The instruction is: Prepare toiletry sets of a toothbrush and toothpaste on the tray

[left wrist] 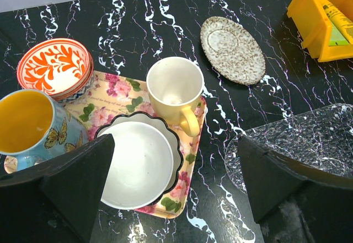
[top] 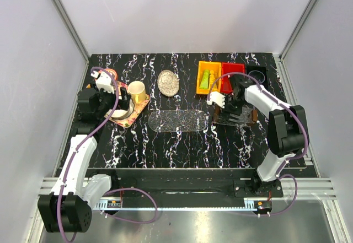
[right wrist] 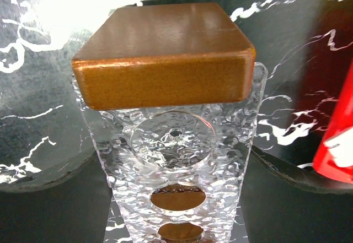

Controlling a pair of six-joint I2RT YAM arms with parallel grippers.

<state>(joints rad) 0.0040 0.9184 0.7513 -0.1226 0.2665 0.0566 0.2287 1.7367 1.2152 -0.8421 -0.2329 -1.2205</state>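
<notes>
Clear oval tray [top: 176, 120] flat mid-table; toothpaste [top: 205, 78] tubes in yellow bin [top: 209, 64]

No text can be read for certain. Floral tray [left wrist: 110, 97], just ahead of the left gripper [left wrist: 176, 199]: one line of dark script on the rim, too small to read. Toothpaste tube [left wrist: 337, 18] in the yellow bin [left wrist: 309, 17], far ahead-right: dark print, blurred. No numbers or brands legible.
</notes>
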